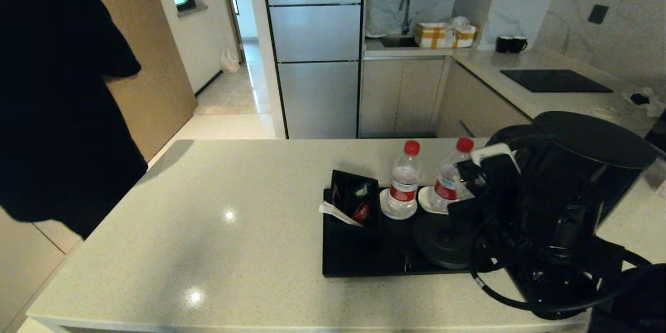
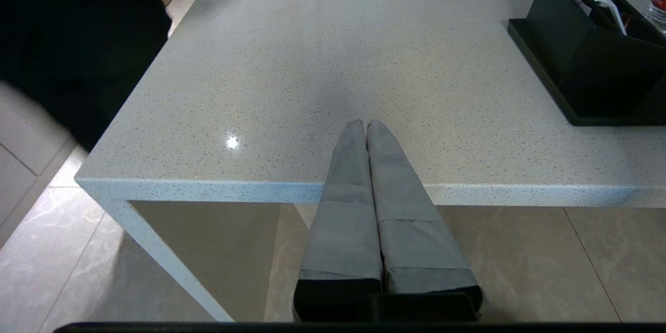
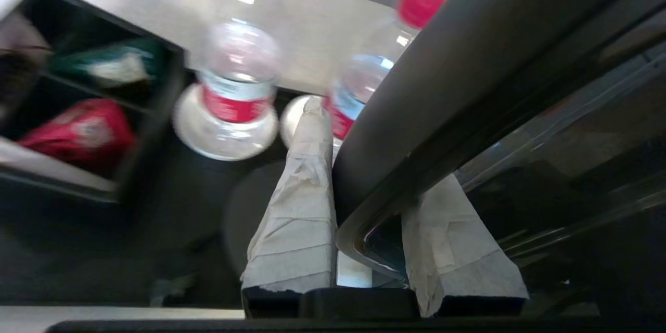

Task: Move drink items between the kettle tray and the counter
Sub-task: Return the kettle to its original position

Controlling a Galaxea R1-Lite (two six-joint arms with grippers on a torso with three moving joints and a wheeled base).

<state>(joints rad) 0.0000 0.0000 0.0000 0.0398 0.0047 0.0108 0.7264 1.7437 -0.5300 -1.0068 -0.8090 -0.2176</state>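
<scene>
My right gripper (image 1: 489, 164) is shut on the loop handle (image 3: 416, 114) of the dark grey kettle (image 1: 572, 182), which hangs tilted above the right end of the black kettle tray (image 1: 364, 263). The round kettle base (image 1: 445, 242) lies bare beside it. In the right wrist view the taped fingers (image 3: 304, 192) clamp the handle. Two red-capped water bottles (image 1: 405, 179) (image 1: 448, 177) stand on white coasters at the tray's back; the nearer one (image 3: 237, 73) shows in that view too. My left gripper (image 2: 364, 125) is shut and empty over the beige counter's (image 1: 208, 218) front edge.
A black box of sachets (image 1: 354, 200) fills the tray's left end. A black cable (image 1: 499, 294) loops at the tray's right front. A person in black (image 1: 52, 88) blocks the far left. Behind are a cooktop (image 1: 554, 80), two mugs (image 1: 510, 44) and a fridge (image 1: 315, 47).
</scene>
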